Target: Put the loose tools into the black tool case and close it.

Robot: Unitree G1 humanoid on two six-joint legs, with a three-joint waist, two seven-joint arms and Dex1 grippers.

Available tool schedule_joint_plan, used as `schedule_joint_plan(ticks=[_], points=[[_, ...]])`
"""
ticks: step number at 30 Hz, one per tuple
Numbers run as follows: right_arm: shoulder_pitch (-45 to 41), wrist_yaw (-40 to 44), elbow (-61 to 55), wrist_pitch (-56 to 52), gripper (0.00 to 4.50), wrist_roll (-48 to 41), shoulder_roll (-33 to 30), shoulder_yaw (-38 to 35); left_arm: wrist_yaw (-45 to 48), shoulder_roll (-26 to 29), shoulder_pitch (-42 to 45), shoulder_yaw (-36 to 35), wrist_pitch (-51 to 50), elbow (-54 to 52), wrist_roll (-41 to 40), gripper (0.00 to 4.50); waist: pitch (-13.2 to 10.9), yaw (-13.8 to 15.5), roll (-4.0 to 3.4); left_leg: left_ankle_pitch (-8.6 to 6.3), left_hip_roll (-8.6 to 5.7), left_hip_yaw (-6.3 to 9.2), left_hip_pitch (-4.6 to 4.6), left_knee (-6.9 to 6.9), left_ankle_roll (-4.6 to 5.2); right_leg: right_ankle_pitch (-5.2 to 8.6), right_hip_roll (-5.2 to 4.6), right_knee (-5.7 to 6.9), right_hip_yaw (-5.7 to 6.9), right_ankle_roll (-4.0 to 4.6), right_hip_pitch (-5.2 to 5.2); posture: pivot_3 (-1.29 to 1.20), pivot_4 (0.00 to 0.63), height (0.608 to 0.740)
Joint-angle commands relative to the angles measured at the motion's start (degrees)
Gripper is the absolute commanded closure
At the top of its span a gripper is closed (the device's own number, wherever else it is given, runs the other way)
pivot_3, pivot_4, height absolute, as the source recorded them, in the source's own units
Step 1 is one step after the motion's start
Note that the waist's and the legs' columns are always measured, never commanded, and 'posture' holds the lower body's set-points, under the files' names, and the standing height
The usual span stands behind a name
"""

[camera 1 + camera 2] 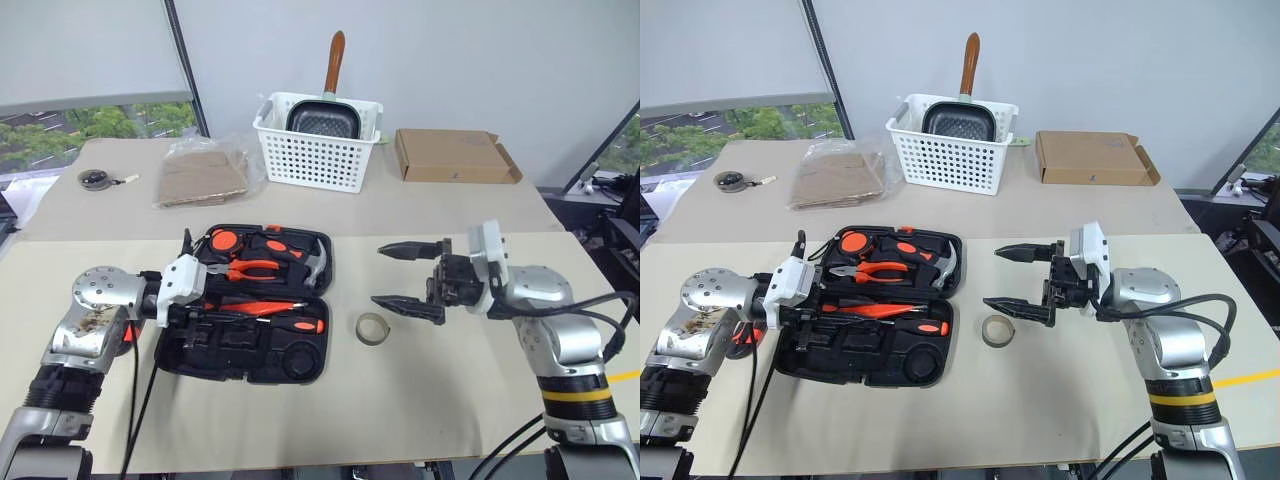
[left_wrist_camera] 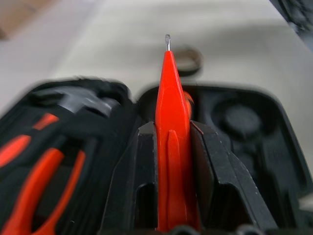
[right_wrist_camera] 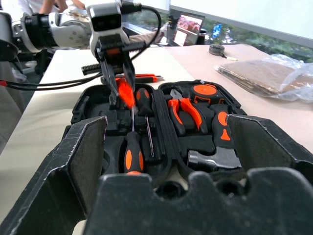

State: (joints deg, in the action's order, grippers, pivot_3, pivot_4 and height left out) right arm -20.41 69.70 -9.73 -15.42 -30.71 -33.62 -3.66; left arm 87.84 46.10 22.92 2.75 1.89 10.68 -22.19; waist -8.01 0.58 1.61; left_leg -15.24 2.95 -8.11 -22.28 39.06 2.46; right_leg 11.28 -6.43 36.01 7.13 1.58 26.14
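Lying open near the worktop's (image 1: pixel 420 400) middle, black tool case (image 1: pixel 245 345). Poised over it, left hand (image 3: pixel 121 93) pinching the small all-orange screwdriver (image 2: pixel 172 147) (tip forward). Beside the case, small tape roll (image 1: pixel 373 329). Above that, right hand (image 1: pixel 408 278) spread wide, empty.

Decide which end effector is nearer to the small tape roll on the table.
Right. The right end effector, jaws wide open, hovers just above and beside the tape roll. The left end effector, shut on a small orange screwdriver, is over the tool case.
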Motion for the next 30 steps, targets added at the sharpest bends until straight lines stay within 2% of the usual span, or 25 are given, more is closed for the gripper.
schedule_joint_plan(ticks=[1, 6, 12, 18, 30], points=[[1.6, -1.7, -4.7, -0.1, 0.0, -2.4, -1.3, -3.0, 4.1, 2.0, 4.0, 0.3, 2.6, 3.7, 0.9, 4.02, 0.0, 0.0, 0.0, 0.0, 0.0, 0.01, -0.02, 0.0, 0.01, 0.0, 0.0, 0.0, 0.02, 0.0, 0.0, 0.0, 0.15, 0.7], [3.4, -3.0, -6.4, 0.2, 0.0, -2.8, -1.6, -2.9, 4.7, 7.7, 4.4, 3.3, 4.5, 5.9, 0.2, 4.02, 0.0, -0.1, 0.0, -0.01, -0.01, -0.02, -0.01, 0.0, 0.05, 0.0, 0.0, -0.05, -0.02, 0.0, -0.01, 0.0, 0.15, 0.7], [3.3, -2.8, -5.7, 0.9, 0.0, -2.9, -1.5, -2.1, 4.7, 13.1, 2.2, 3.8, 7.6, 8.1, -0.6, 4.02, 0.0, 0.0, -0.01, -0.09, -0.01, -0.02, -0.02, 0.03, 0.19, 0.01, -0.02, -0.06, -0.04, -0.01, -0.01, 0.0, 0.15, 0.7], [1.7, -1.5, -3.9, 1.7, 0.0, -2.5, -1.0, -0.9, 4.7, 14.9, 0.9, 4.0, 10.9, 11.1, 0.3, 4.02, 0.0, 0.1, -0.01, -0.09, -0.02, 0.01, -0.03, 0.05, 0.19, 0.01, -0.02, -0.04, -0.02, -0.01, -0.01, 0.0, 0.15, 0.7], [1.3, -0.2, -2.7, 3.0, 0.0, -2.5, -1.2, -0.4, 4.7, 13.2, 3.0, 6.1, 16.6, 17.2, 5.8, 4.02, 0.0, 0.1, -0.02, -0.11, -0.02, -0.03, -0.03, 0.1, 0.21, 0.01, -0.03, -0.01, -0.02, -0.01, -0.01, 0.0, 0.15, 0.7]])
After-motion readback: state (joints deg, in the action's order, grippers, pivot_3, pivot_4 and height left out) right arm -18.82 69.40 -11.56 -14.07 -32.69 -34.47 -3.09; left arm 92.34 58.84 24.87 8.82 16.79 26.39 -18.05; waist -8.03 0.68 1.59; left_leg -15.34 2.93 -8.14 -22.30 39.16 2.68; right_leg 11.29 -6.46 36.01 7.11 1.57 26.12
